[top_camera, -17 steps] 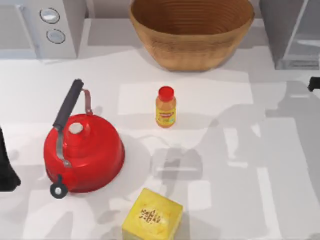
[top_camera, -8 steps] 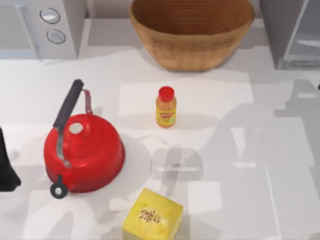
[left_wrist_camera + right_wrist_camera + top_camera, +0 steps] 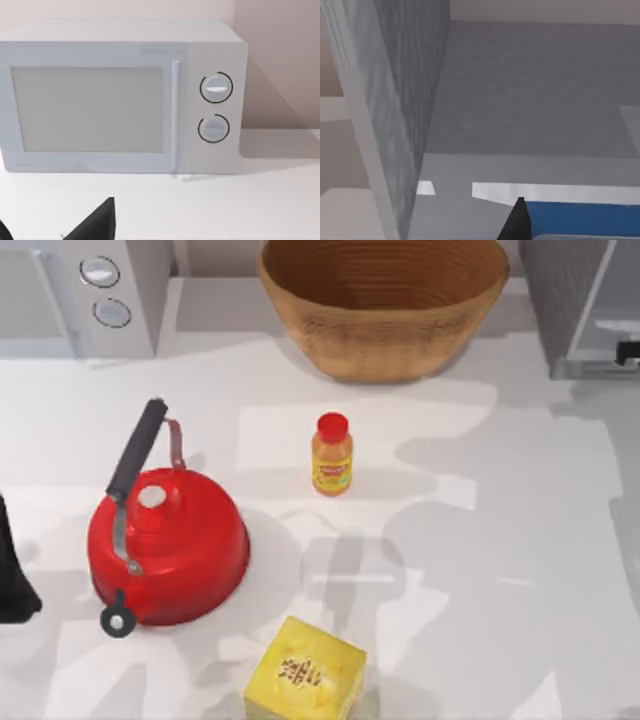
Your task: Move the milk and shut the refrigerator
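Milk (image 3: 580, 220) blue-topped, in right pincer (image 3: 520, 222).

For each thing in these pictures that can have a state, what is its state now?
refrigerator: door open, grey interior showing.
milk: blue top beside the right gripper's finger, in front of the refrigerator interior.
microwave: door closed.
kettle: upright, lid on.
orange bottle: upright, red cap on.
yellow box: closed.
basket: upright.
left arm: parked at the table's left edge.
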Tool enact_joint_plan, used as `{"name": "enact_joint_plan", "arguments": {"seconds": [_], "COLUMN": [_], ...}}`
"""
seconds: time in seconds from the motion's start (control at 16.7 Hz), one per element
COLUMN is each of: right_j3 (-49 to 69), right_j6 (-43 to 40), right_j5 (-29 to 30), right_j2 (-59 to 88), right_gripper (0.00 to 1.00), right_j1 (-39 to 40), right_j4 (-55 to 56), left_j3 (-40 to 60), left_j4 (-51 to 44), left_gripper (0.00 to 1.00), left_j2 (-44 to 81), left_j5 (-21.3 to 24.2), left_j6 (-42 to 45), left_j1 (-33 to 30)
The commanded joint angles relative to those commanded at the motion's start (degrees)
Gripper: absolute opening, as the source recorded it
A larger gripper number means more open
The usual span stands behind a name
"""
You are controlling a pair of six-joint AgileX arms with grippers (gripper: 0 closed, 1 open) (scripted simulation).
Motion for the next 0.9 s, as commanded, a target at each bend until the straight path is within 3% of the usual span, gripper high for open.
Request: {"name": "enact_joint_plan", "arguments": {"seconds": [0.42,0.6,0.9], "right_j3": [33.6,40.0,41.1], "right_j6": [-3.1,-3.9,-4.0], "right_j5": [-4.9,-6.3,-6.6], "right_j2": [15.2,17.6,18.0], "right_gripper": [0.0,0.0,0.0], "right_j1": [-6.1,-7.5,-7.7], "right_j4": [-31.1,-37.3,-38.5], "left_j3": [0.0,0.0,0.0], "left_j4": [0.0,0.0,0.0], "left_gripper": [1.0,1.0,1.0], "left_j2": [0.0,0.0,0.0], "left_j5": [0.0,0.0,0.0], "left_j6": [0.0,0.0,0.0], "left_j1": [0.0,0.0,0.0]}}
